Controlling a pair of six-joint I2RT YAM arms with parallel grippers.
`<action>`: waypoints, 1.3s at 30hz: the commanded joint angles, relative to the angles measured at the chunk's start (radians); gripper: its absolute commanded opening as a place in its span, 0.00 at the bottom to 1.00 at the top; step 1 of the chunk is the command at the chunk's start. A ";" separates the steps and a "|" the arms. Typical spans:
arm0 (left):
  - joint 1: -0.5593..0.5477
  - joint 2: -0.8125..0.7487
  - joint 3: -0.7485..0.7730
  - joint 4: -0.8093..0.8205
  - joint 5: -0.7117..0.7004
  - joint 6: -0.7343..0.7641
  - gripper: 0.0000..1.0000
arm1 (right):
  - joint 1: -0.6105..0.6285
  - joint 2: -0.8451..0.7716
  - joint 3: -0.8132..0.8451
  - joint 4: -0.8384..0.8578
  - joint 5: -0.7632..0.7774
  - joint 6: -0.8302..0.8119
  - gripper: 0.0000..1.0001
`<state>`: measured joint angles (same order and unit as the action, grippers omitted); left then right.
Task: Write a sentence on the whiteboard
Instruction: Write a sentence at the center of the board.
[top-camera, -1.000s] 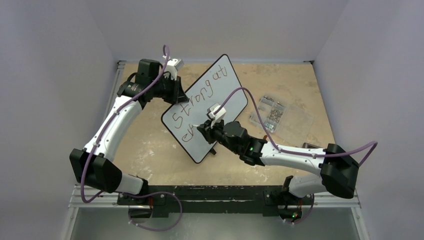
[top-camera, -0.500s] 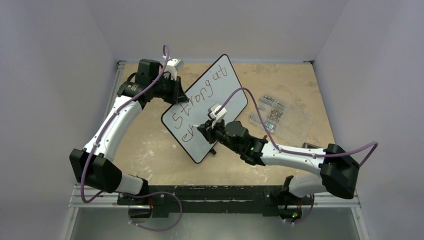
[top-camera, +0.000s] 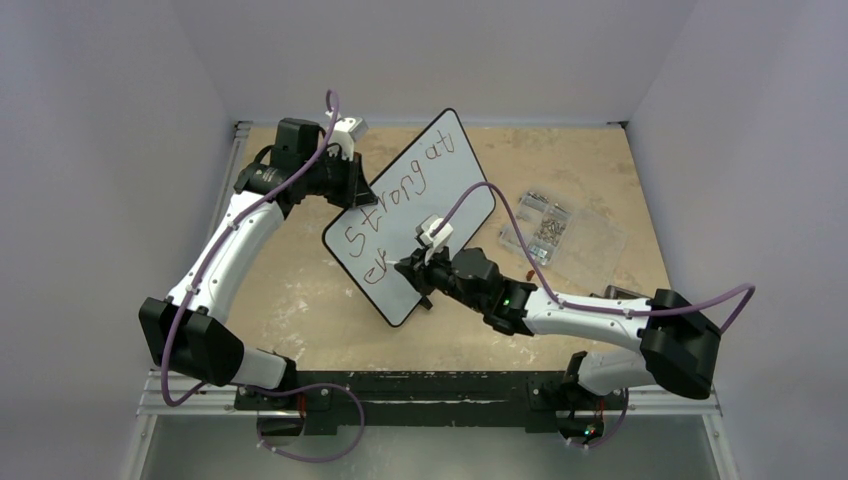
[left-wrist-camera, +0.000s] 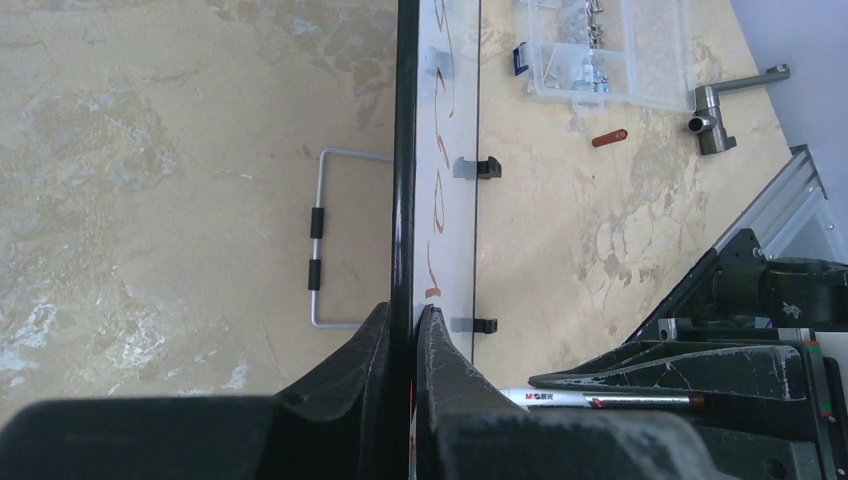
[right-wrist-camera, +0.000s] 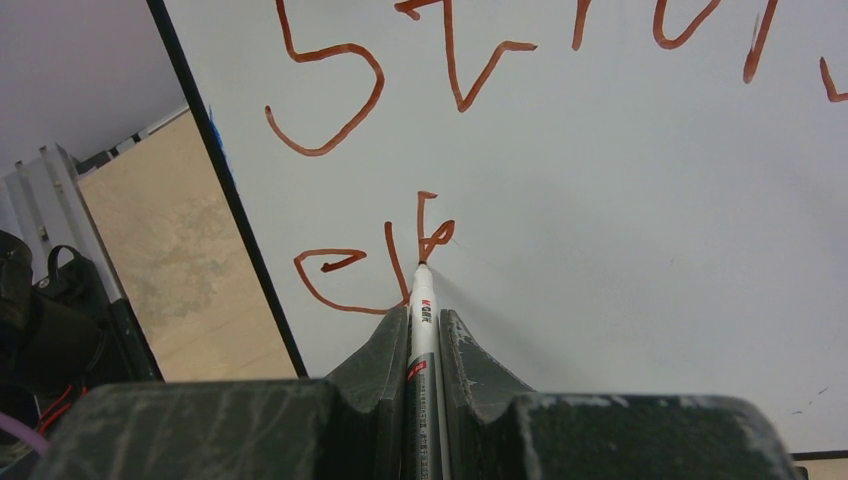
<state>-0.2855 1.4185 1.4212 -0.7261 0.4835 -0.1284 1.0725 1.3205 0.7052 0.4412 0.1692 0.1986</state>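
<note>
The table (top-camera: 300, 310) carries the whiteboard (top-camera: 462, 195) near its middle, propped up at a slant and turned cornerwise to the arms. The left claw (left-wrist-camera: 405, 318) is pinched on the board's thin black rim at its far left edge, which looks meant to steady it. The right claw (right-wrist-camera: 425, 318) is closed on a marker (right-wrist-camera: 423, 300), with the pen lying straight out between its fingers. The sentence (top-camera: 398, 195) so far reads "Strong at" along the upper line. Below it a second line (right-wrist-camera: 375, 270) has two letters begun. The marker's tip sits on the board at the foot of the second letter's loop. The step in hand is writing, early in that second line and well short of a full sentence. The next move calls for light, even pressure as the tip finishes this letter. The left grip must hold firm so the board does not shift under the pen.
</note>
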 joint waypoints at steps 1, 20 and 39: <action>0.008 -0.023 0.002 -0.008 -0.164 0.073 0.00 | 0.003 -0.001 -0.011 -0.058 0.081 0.011 0.00; 0.008 -0.024 0.002 -0.009 -0.164 0.073 0.00 | 0.003 -0.072 0.091 -0.041 0.135 -0.024 0.00; 0.008 -0.029 0.002 -0.010 -0.161 0.073 0.00 | 0.003 -0.002 0.110 0.014 0.109 -0.024 0.00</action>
<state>-0.2882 1.4151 1.4212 -0.7292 0.4831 -0.1379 1.0790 1.3037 0.7601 0.3931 0.2890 0.1810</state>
